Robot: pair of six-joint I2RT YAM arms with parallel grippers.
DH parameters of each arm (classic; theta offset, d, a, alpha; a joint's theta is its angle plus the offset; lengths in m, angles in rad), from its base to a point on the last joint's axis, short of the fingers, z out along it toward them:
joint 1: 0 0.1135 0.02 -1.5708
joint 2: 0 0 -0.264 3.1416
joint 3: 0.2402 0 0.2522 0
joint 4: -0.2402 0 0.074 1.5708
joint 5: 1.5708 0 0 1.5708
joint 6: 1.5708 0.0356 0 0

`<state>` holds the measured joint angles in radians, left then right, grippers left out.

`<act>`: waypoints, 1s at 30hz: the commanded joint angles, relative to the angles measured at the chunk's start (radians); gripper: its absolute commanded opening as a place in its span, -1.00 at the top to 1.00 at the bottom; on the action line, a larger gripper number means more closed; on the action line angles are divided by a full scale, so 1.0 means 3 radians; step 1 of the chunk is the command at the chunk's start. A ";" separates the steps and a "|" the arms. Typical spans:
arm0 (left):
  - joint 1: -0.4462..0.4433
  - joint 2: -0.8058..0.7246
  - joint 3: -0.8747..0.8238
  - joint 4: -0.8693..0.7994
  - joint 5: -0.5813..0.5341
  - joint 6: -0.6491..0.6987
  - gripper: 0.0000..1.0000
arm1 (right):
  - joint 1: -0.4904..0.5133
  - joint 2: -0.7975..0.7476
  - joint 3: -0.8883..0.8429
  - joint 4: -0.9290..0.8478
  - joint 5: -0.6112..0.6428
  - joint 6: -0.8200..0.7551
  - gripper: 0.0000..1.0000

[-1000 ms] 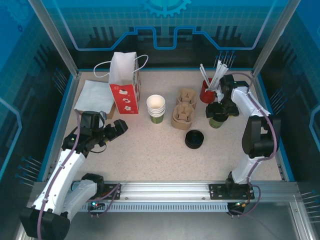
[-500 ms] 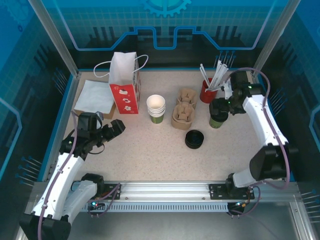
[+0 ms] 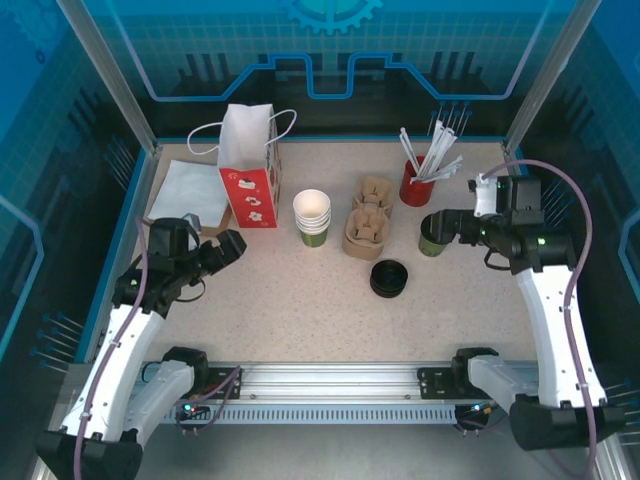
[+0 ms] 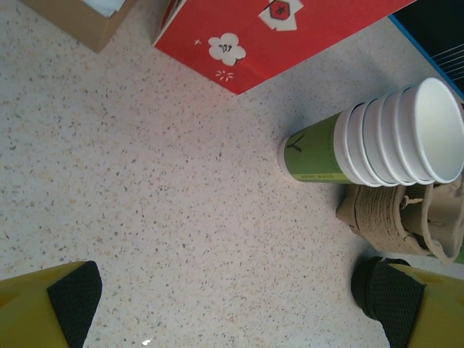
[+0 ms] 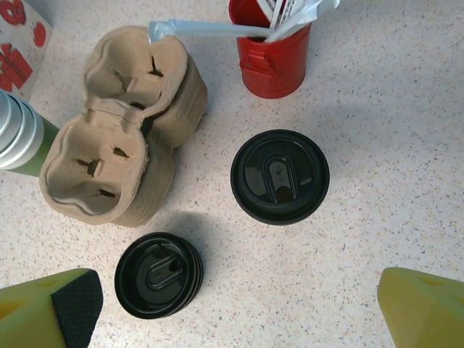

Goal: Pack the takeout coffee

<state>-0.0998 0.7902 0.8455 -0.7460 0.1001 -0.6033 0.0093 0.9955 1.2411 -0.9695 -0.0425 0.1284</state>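
My right arm stood elbow-high, forearm angled leftward, right gripper (image 3: 453, 226) gaped wide and empty (aimed at the takeout coffee (image 3: 433, 236), upright near the red tin (image 3: 412, 188)), left gripper (image 3: 222, 250) likewise spread, empty.

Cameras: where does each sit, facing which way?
Top external: above, behind arm bases, looking down at table; left gripper, right gripper show.
Left wrist: on left arm, facing down at cup stack, red bag; own fingertips.
Right wrist: facing down at lidded coffee, lid stack; own fingertips.
Shared: both wrists see cup stack and carrier.
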 commanded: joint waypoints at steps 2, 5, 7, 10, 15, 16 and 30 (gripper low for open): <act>0.0031 0.0036 0.0165 -0.0106 -0.0070 0.0118 -0.97 | -0.0077 -0.0348 -0.0315 0.0449 -0.0038 0.0103 -1.00; 0.0031 0.0093 0.0273 -0.0172 -0.0060 0.0168 -0.97 | -0.0080 -0.0631 -0.0595 0.0672 0.0071 0.0222 -1.00; 0.0031 0.0154 0.0368 -0.0224 -0.0064 0.0228 -0.97 | -0.0082 -0.0787 -0.0763 0.0800 0.0102 0.0290 -1.00; 0.0037 0.0284 0.0630 -0.0336 -0.0074 0.0420 -0.96 | -0.0083 -0.0939 -0.0939 0.0931 0.0019 0.0352 -1.00; 0.0076 0.0710 0.1295 -0.0643 -0.0107 0.0662 -0.90 | -0.0084 -0.0953 -0.1063 0.1026 -0.0097 0.0523 -1.00; 0.0090 0.0798 0.1418 -0.0694 -0.0112 0.0702 -0.89 | -0.0082 -0.0942 -0.1064 0.1040 -0.0099 0.0548 -1.00; 0.0302 0.2188 0.2996 -0.0827 -0.0611 0.1298 -0.63 | -0.0080 -0.0893 -0.1097 0.0987 -0.0070 0.0614 -1.00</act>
<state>-0.0200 1.3991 1.6634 -0.9886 -0.0223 -0.2798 -0.0010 0.7422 0.9268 -0.6861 -0.0608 0.3000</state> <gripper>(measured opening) 0.823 0.999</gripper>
